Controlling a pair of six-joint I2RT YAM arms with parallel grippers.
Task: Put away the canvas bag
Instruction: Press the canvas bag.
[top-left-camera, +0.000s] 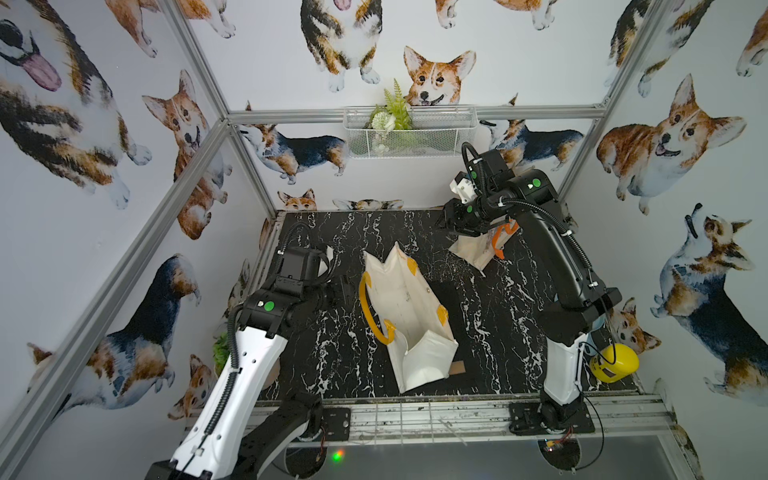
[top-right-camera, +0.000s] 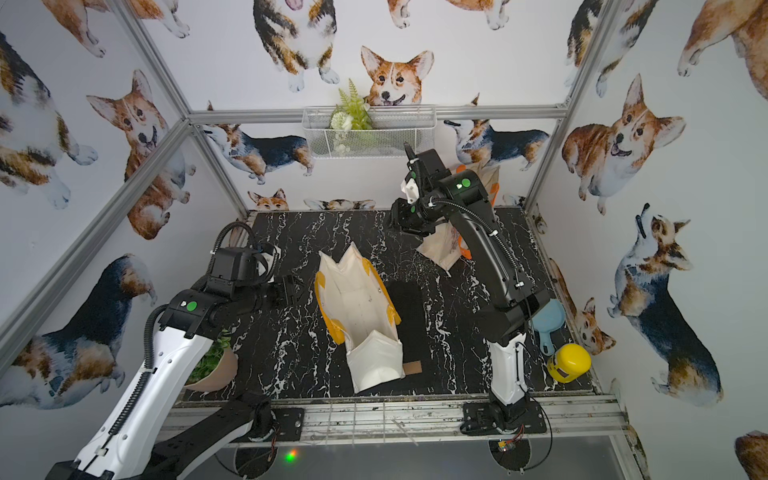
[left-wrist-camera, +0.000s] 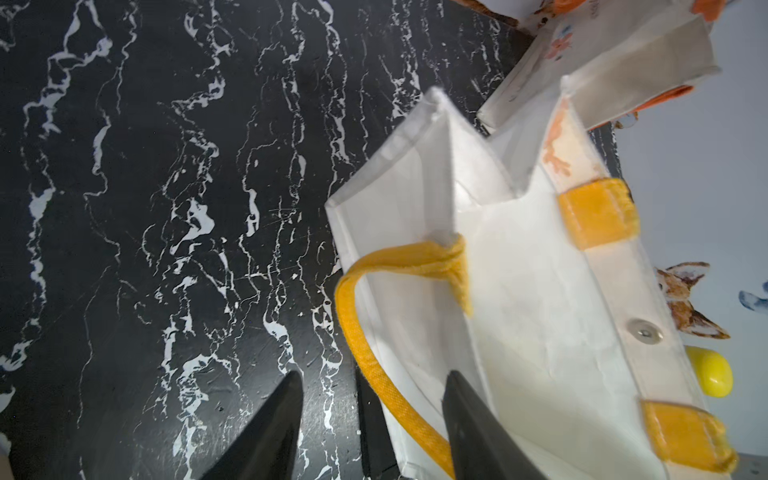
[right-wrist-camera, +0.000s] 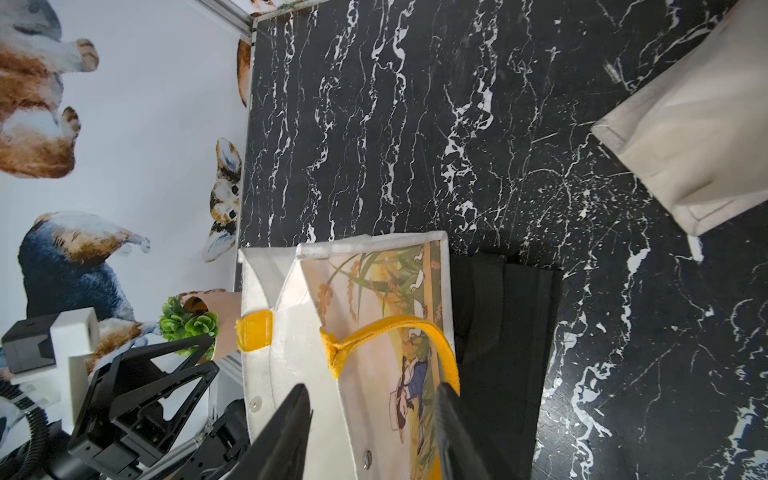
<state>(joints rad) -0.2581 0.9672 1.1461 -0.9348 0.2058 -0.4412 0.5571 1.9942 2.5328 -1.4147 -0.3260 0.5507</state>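
Looking down on the canvas bag (top-left-camera: 409, 316), and it stands near the middle of the table (top-left-camera: 324, 353), mouth open to the ceiling. Cream cloth, pale lining, yellow patches where the straps are sewn on. One yellow handle (top-left-camera: 368, 307) flops out over the side facing the left arm. The right wrist view catches the outer face: a printed picture of reeds and a small figure in blue. A metal snap (left-wrist-camera: 644, 332) sits on the inner rim. The near end panel is folded inward, so the mouth pinches there.

Left gripper (top-left-camera: 345, 286) hovers well above the table, just beside that handle, its jaws apart and clamping nothing. From its own camera the handle runs across the gap between the black fingers (left-wrist-camera: 274, 419). Right gripper (top-left-camera: 446, 224) hangs high over the far right of the table, jaws also spread, empty.

A flat black strip (top-right-camera: 405, 316) lies along the bag on the right arm's side, with a scrap of brown card (top-left-camera: 458, 368) at its near end. A second bag with orange handles (top-left-camera: 478, 249) sits at the far right, under the right arm.

The tabletop is black marble with white veins. Corgi wallpaper covers every wall inside an aluminium frame. A white wire basket (top-left-camera: 411, 133) holding greenery hangs on the back rail. In a top view, a potted plant (top-right-camera: 212, 365) sits on the left, with a blue scoop (top-right-camera: 548, 320) and a yellow container (top-right-camera: 569, 361) on the right.
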